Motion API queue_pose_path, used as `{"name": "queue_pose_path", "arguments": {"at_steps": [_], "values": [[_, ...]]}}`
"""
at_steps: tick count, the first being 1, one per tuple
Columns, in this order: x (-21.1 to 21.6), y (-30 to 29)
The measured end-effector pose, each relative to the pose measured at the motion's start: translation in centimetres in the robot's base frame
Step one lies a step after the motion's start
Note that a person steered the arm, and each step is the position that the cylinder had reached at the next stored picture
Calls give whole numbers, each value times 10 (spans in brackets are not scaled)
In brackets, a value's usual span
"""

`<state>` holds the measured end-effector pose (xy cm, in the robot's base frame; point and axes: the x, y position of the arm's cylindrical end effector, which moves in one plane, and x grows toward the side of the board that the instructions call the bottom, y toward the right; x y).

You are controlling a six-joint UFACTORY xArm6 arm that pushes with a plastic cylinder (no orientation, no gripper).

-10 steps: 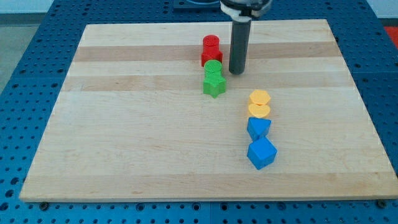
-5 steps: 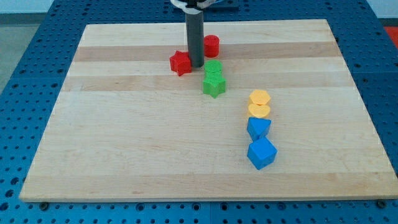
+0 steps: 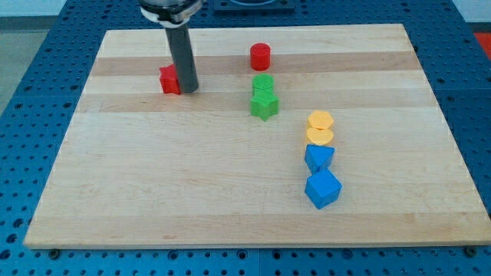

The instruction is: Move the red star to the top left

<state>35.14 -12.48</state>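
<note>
Nearest the view's bottom, a blue cube (image 3: 322,188) and a blue block (image 3: 319,159), apparently wedge-shaped, form a column with two yellow blocks (image 3: 320,128) stacked in line toward 12 o'clock; all lie well apart from the work. Farther up, a green star (image 3: 264,105) touches a green cylinder (image 3: 263,83), and a red cylinder (image 3: 260,57) stands apart at their 12 o'clock. The red star (image 3: 170,80), partly hidden, sits in the board's (image 3: 230,199) upper left quarter, short of the corner. My tip (image 3: 188,90) touches it from 3 o'clock, placed so that a push drives it toward 9 o'clock. The rod has no fingers to open and grasps nothing. Judged, the remaining push should angle toward 10 o'clock.
</note>
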Motion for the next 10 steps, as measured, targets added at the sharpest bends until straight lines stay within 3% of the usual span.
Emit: {"name": "queue_pose_path", "arguments": {"at_steps": [2,5,8,10], "values": [[-30,-35],[6,-75],[-53,-84],[-31,-77]]}}
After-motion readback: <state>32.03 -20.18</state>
